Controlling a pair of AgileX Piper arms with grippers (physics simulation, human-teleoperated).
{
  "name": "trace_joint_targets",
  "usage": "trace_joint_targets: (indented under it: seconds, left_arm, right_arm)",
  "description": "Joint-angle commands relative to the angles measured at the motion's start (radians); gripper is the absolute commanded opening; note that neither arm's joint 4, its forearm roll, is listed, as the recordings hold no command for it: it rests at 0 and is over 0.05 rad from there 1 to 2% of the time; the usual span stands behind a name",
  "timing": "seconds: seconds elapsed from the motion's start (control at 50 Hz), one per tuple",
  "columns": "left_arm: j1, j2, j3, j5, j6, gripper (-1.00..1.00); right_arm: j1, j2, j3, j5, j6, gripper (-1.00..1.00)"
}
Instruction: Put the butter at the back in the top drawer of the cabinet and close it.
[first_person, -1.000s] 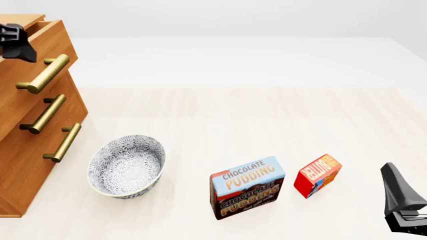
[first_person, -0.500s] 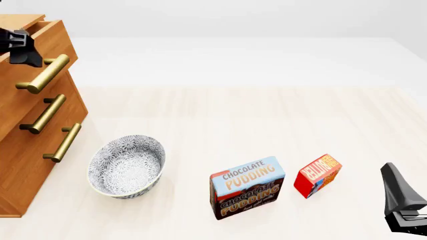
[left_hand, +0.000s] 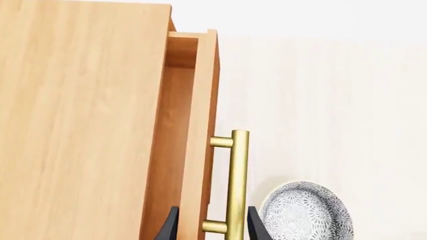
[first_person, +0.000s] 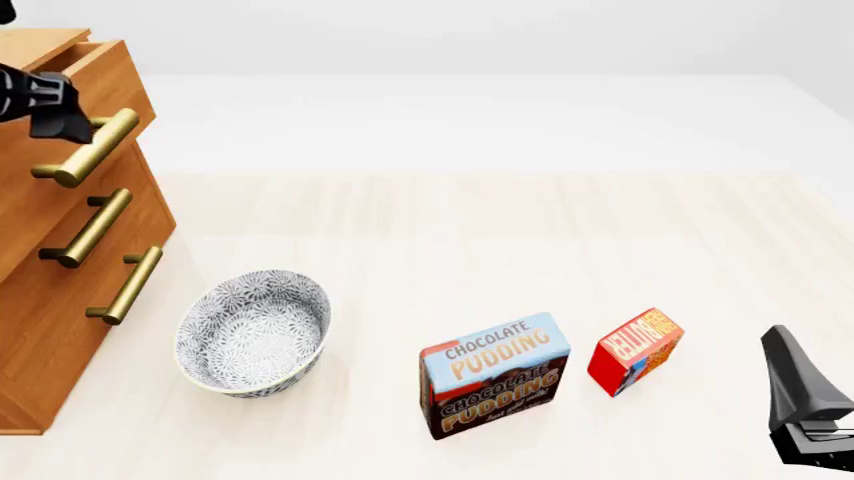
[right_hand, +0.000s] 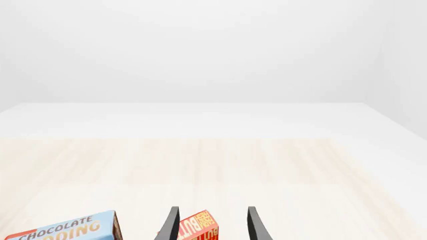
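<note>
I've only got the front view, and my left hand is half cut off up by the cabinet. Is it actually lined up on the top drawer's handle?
Observer: Yes. The left wrist view shows the left hand open, with the brass handle between its jaws and not gripped.
Operator: Okay. And my right hand, where is it pointing? I just see a black lump at the edge.
Observer: In the right wrist view the right hand is open, and the butter lies just ahead, in line with the gap between its jaws.
</note>
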Motion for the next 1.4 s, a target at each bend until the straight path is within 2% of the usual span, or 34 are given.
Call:
trace_joint_targets:
  seconds: [0.02, 0.58, 1.4]
  left_arm:
    - [-0.002, 0.002, 0.011, -0.008, 0.001, 1.0]
    - [0.0, 0.01, 0.04, -0.03, 0.007, 1.0]
    - [-0.051, -0.036, 0.109, -0.05, 0.034, 1.0]
  right_arm:
    - [0.0, 0.0, 0.0, 0.0, 0.0, 1.0]
    - [0.0, 0.0, 0.0, 0.0, 0.0, 1.0]
    - [0.0, 0.0, 0.0, 0.0, 0.0, 1.0]
